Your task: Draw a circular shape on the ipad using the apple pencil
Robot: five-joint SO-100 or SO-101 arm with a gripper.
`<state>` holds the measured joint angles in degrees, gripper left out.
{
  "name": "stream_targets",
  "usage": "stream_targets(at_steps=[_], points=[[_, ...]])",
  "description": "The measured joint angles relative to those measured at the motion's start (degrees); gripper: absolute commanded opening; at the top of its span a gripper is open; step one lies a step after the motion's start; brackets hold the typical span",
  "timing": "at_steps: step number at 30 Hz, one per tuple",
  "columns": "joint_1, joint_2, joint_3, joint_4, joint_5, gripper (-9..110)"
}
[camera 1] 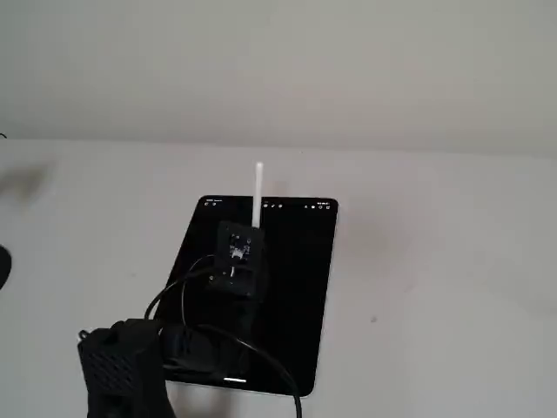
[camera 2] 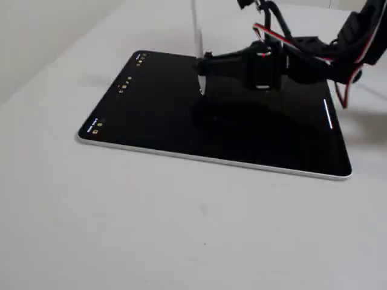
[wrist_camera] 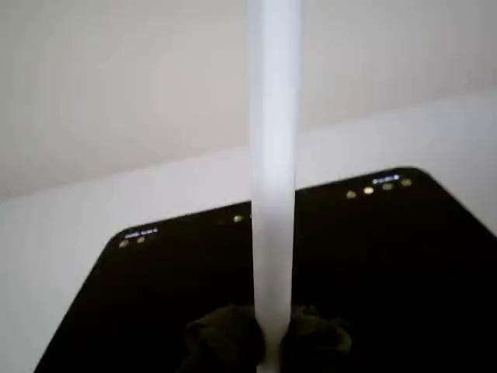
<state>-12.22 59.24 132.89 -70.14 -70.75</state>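
Note:
The ipad (camera 1: 300,270) lies flat on the white table, its black screen lit by tiny toolbar icons along the far short edge. My gripper (camera 1: 238,258) hovers over the screen's left half, shut on the apple pencil (camera 1: 258,195), which stands nearly upright. In the wrist view the white apple pencil (wrist_camera: 273,194) rises between my two dark fingertips (wrist_camera: 225,339) above the ipad (wrist_camera: 140,303). In a fixed view the apple pencil (camera 2: 195,27) runs down through my gripper (camera 2: 204,67) to just above the ipad (camera 2: 151,115); I cannot tell whether its tip touches. No circular shape is in view.
The arm's black body and cables (camera 1: 122,366) cover the tablet's near-left corner. Red and black wires (camera 2: 338,42) trail behind the gripper. A dark object (camera 1: 3,266) sits at the table's left edge. A pale wall (camera 1: 278,70) stands behind the table.

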Motion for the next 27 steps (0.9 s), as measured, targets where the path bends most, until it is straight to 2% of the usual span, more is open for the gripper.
stream_targets(at_steps=[15, 27], points=[[-1.14, 3.78, 5.62, -0.09, -0.62, 0], [-0.44, 4.48, 7.38, -0.35, -5.71, 0]])
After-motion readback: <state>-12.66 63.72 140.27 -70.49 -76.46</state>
